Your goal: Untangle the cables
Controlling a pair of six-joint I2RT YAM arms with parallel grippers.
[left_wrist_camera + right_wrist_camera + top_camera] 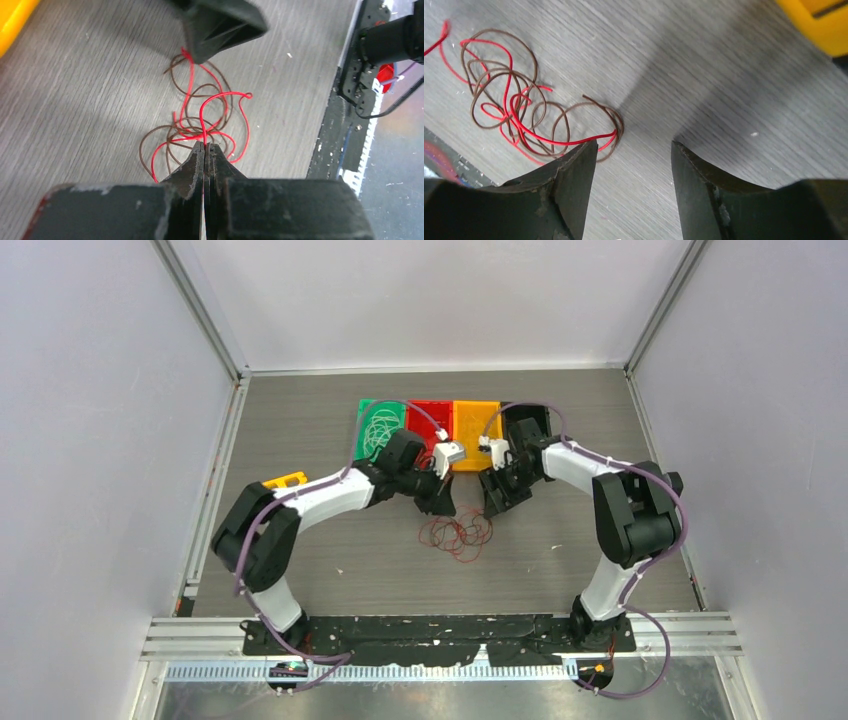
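Observation:
A tangle of thin red and dark brown cables (458, 533) lies on the grey table in front of both grippers. My left gripper (205, 146) is shut on a red cable (201, 116) at the far edge of the tangle; brown loops (142, 145) spread around it. My right gripper (634, 150) is open and empty, low over the table just beside the tangle's end, with a red cable (564, 143) and a brown loop (566, 107) by its left finger. In the top view the left gripper (443, 505) and the right gripper (497, 505) flank the tangle's far side.
Four flat trays stand side by side at the back: green (364, 408) holding whitish wires (383, 430), red (425, 412), orange and black. A small yellow object (286, 480) lies by the left arm. The black base rail (350, 125) borders the near edge.

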